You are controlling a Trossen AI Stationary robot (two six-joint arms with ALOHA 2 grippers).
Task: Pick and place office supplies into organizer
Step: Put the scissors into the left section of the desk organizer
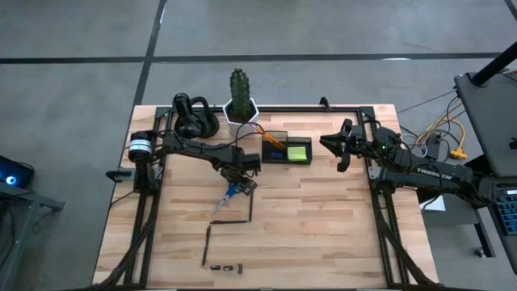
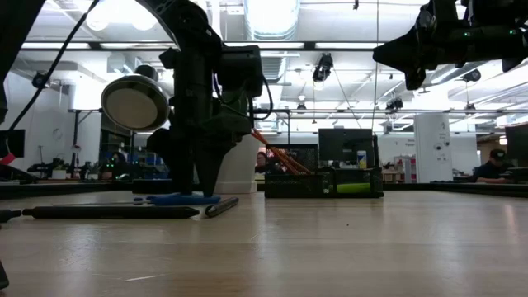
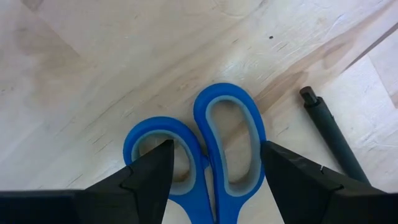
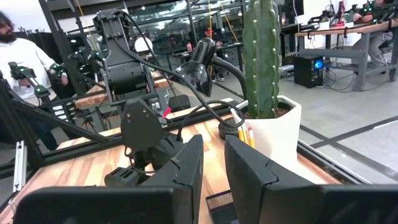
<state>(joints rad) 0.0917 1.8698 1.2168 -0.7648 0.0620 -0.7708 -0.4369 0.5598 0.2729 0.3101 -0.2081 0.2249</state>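
The left gripper (image 3: 214, 165) hangs spread wide over the blue-handled scissors (image 3: 211, 140), one finger over the left handle loop, the other just outside the right, gripping nothing. They lie flat mid-table, a dark pen (image 3: 333, 137) just beside. The organizer (image 1: 287, 149) sits farther back. The right gripper (image 1: 339, 145) waits raised at right, fingers narrowly parted, empty.

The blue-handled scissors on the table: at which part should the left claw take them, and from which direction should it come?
Grip the blue-handled scissors across the two handle loops, coming straight down from above. They lie flat on the table, so only the top is free. The loops are the widest, rounded part, and the open left claw already hangs over them, one finger above the left loop, the other just outside the right. This seems the safest hold.
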